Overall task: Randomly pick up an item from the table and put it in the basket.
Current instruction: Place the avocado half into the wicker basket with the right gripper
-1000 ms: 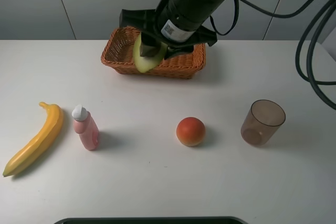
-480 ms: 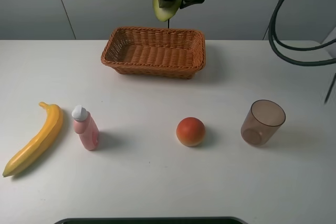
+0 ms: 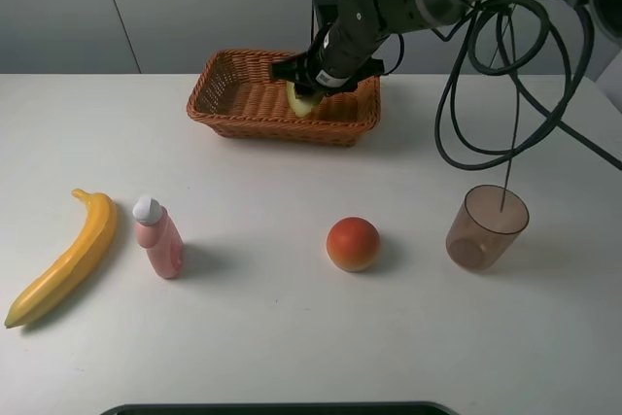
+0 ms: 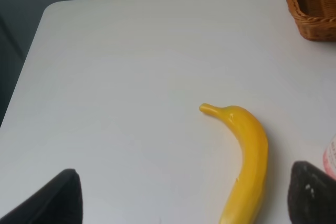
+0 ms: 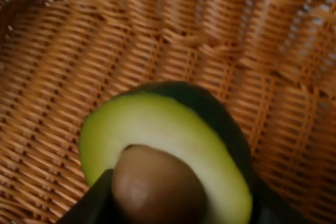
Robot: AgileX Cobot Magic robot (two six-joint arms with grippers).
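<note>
The halved avocado (image 3: 299, 100), with pale green flesh and a brown pit (image 5: 157, 187), hangs low inside the orange-brown wicker basket (image 3: 233, 94) at the table's far middle. My right gripper (image 3: 313, 85) is shut on it, its dark fingers (image 5: 89, 205) on both sides of the fruit. In the right wrist view the avocado (image 5: 157, 129) is close above the basket's woven floor (image 5: 63, 77); I cannot tell whether they touch. My left gripper (image 4: 186, 195) is open and empty above the white table (image 4: 131, 66), and it is out of the exterior view.
A yellow banana (image 3: 63, 259) lies at the front left, also in the left wrist view (image 4: 247, 161). A pink bottle (image 3: 158, 237) stands beside it. A red-orange round fruit (image 3: 353, 243) and a translucent brown cup (image 3: 487, 227) stand front right. Black cables (image 3: 505, 94) hang over the right side.
My right gripper has come down with the avocado from high above the basket's far edge into the basket. The other things have not moved.
</note>
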